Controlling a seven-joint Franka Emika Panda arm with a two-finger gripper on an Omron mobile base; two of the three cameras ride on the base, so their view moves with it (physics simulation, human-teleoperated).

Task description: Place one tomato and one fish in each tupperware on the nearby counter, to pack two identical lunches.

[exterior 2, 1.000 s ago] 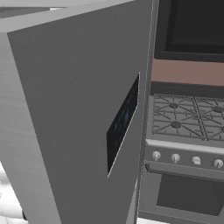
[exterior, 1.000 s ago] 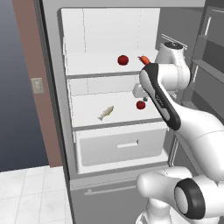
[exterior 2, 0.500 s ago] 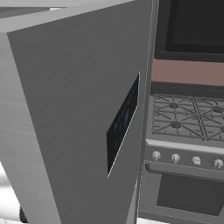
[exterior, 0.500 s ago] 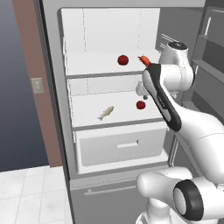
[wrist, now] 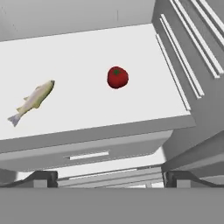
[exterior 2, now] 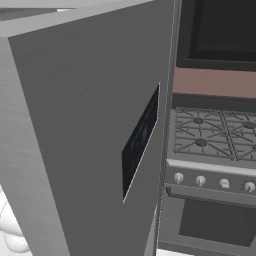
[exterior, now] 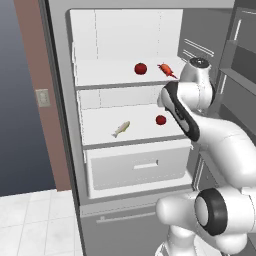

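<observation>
While the gripper stands released and empty, a tomato lies at 12 o'clock. Pale fish at 10 o'clock, same fridge shelf.

I saw one glossy red tomato sitting on the upper fridge shelf, with the orange-red fish lying just beside it to the right. On the shelf below, a second tomato rested toward the right, stem end up, well apart from the slim silvery-beige fish, which lay flat and angled, tail toward the shelf's front edge.
</observation>
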